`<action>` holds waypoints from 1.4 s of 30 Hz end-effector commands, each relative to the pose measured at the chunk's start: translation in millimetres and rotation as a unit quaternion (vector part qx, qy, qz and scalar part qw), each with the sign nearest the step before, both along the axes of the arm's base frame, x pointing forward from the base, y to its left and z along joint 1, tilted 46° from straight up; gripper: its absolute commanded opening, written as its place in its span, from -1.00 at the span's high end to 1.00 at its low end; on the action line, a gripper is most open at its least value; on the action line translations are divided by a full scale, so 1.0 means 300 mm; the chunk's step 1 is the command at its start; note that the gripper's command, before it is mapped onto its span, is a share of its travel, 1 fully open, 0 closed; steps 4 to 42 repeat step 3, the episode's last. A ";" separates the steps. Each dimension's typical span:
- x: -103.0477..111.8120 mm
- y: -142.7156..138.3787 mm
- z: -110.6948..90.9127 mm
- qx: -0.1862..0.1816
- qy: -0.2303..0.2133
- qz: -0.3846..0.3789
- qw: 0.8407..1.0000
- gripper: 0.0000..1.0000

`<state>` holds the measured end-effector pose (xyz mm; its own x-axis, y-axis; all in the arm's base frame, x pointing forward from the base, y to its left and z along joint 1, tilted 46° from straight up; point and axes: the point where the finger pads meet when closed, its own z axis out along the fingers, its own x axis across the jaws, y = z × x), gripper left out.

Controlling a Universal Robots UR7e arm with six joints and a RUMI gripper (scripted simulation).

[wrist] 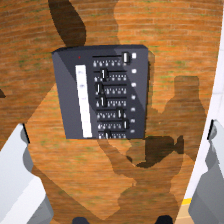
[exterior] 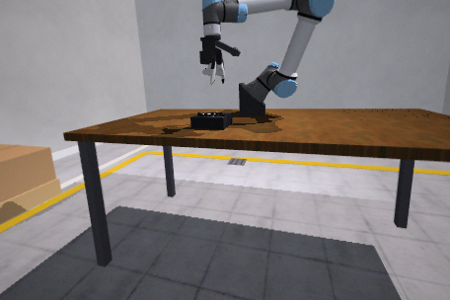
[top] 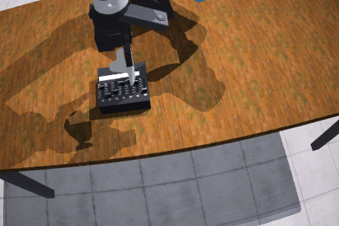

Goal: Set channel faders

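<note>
The lighting desk (top: 123,92) is a small black box on the wooden table, also in the exterior view (exterior: 211,120) and in the wrist view (wrist: 102,92). A white tape strip (wrist: 83,100) runs along one side of it. Several faders (wrist: 112,92) lie in parallel slots, with their caps at different positions; the writing on the tape is too small to read. My gripper (exterior: 215,76) hangs well above the desk, open and empty. Its two pale fingers frame the wrist view at the lower left and right edges.
The arm's base (exterior: 252,101) stands on the table just behind the desk. A cardboard box (exterior: 25,171) sits on the floor at the far left. Yellow floor tape (exterior: 296,162) runs behind the table.
</note>
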<state>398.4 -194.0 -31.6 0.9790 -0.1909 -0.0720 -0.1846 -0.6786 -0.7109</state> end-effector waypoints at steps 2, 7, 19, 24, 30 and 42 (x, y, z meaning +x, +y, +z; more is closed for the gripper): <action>0.000 -0.002 0.001 0.000 0.000 0.000 1.000 -1.00; 0.000 -0.002 0.001 0.000 0.000 0.000 1.000 -1.00; 0.000 -0.002 0.001 0.000 0.000 0.000 1.000 -1.00; 0.000 -0.002 0.001 0.000 0.000 0.000 1.000 -1.00; 0.000 -0.002 0.001 0.000 0.000 0.000 1.000 -1.00; 0.000 -0.002 0.001 0.000 0.000 0.000 1.000 -1.00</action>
